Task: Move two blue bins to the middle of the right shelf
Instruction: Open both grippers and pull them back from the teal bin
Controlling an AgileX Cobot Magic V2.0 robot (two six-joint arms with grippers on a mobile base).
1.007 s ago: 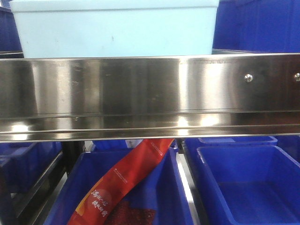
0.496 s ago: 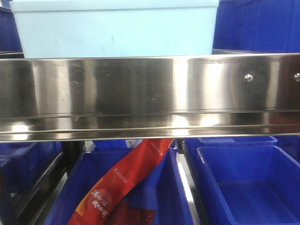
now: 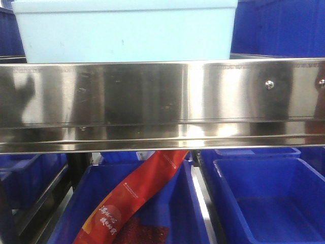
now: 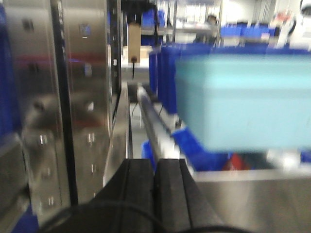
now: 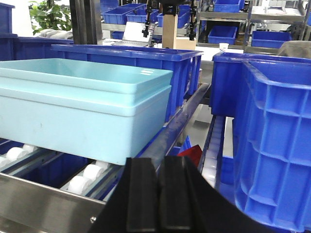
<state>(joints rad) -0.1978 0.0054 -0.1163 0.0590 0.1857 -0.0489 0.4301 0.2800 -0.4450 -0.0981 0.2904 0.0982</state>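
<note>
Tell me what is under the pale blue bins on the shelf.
White rollers carry the nested pale bins, behind the steel rail. A tier lower sit dark blue bins. The rollers beneath the bins' middle are covered.

Two pale light-blue bins, rectangular plastic with smooth plain sides, sit nested one inside the other, upright, on the white rollers of a rack tier. They rest just behind the front of the shelf, a shiny stainless-steel tier whose broad mirror-like front rail carries two round bolt heads near its right end. From the front, the bins' pale wall rises above the rail's left and centre.
</note>
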